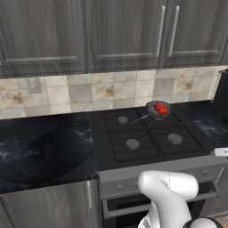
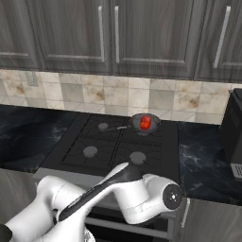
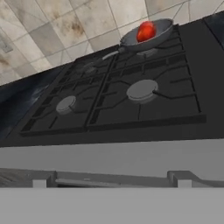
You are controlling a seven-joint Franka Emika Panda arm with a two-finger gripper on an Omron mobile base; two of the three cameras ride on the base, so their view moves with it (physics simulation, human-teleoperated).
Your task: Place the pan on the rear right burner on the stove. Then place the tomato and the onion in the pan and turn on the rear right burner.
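Pan (image 1: 158,108) sits on rear right burner (image 3: 147,52) of the stove (image 1: 147,138), handle (image 1: 139,118) pointing toward the rear left burner (image 1: 123,120). Inside the pan: two small red balls touching, tomato (image 1: 164,110) bright orange-red, onion (image 1: 158,106) just beside it, duller; from the right base and hand views they merge into one red blob, can't separate them. Front burners (image 3: 141,89) bare. Dark marble bench (image 1: 44,147) on both sides of stove, tiled backsplash (image 1: 89,91) behind, grey cabinets (image 1: 124,31) above. Black appliance (image 2: 234,127) on bench to the right. White arm folded low in front of oven. Gripper released, jaws fully apart, nothing held; hand camera looks across the stove top from the front edge.
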